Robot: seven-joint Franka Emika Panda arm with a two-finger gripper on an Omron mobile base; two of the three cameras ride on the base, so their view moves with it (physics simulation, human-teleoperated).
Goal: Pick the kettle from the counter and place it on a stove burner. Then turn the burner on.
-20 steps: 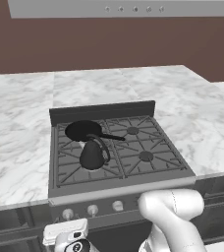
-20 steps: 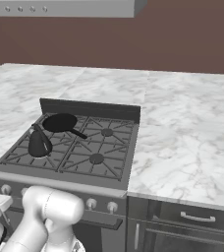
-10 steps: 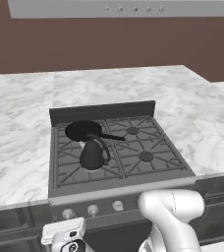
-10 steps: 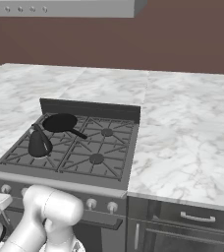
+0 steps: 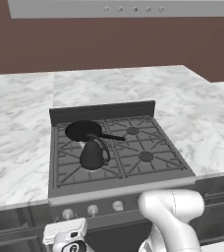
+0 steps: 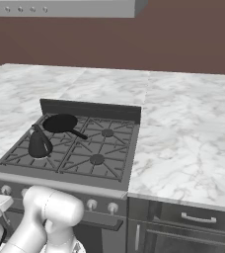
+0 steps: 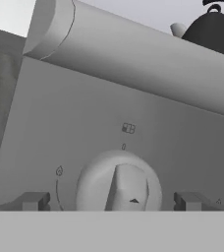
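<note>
- On the stove, the kettle (image 5: pixel 92 154) sits upright on the front-left stove burner (image 5: pixel 90 165), its loop handle arching over the top, just in front of the flat black frying pan (image 5: pixel 83 130) on the rear-left burner. So the placing half looks done to me, and the white marble counter (image 5: pixel 15 142) is out of the job now.
- Down at the stove's front panel, my hand camera faces a round silver knob (image 7: pixel 118 186) head-on; the gripper (image 7: pixel 110 201) is spread wide and holds nothing, one dark tip (image 7: pixel 34 201) to the knob's left and the other about as close to its right.
- What the coming move turns on: the knob lies straight ahead of the pincer, centred between the tips, with its raised grip bar running top to bottom in the hand view (roughly square to the line between the two tips). I judge the tips should close across that bar after a short push forward.
- From the left base view, the hand (image 5: pixel 65 235) hangs low, below the leftmost knob in the row (image 5: pixel 68 214); I take that for the front-left burner's control, though the tiny marking above the knob is too small for me to read for sure.
- Through the hand camera the kettle's dark body peeks over the stove's rounded front rail (image 7: pixel 133 59), up and to the right.
</note>
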